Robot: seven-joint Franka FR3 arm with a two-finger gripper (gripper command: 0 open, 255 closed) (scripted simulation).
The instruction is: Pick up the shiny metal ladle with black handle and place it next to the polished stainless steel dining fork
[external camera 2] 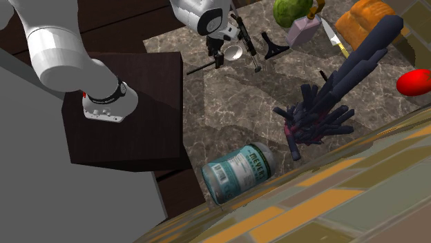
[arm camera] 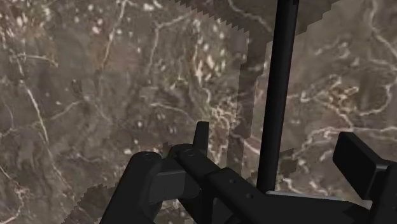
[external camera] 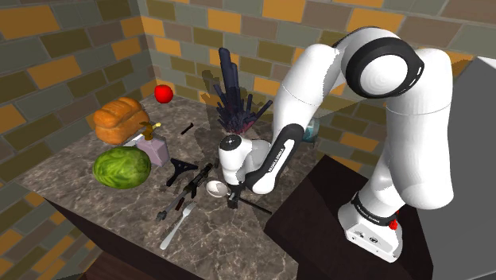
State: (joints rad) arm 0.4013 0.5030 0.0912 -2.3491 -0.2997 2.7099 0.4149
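Note:
The ladle lies flat on the marble counter. Its shiny bowl points toward the cabbage, and its thin black handle runs toward the stand. My gripper is down at the counter over the handle, just behind the bowl. In the wrist view the handle passes between my open fingers, closer to one of them, and neither visibly touches it. The silvery fork lies near the counter's front edge, a short way from the ladle's bowl. From the second exterior view the gripper stands beside the bowl.
Several small black tools lie between ladle and cabbage. A lilac bottle, a bread loaf, a red ball and a dark utensil cluster stand further back. A jar lies by the brick wall.

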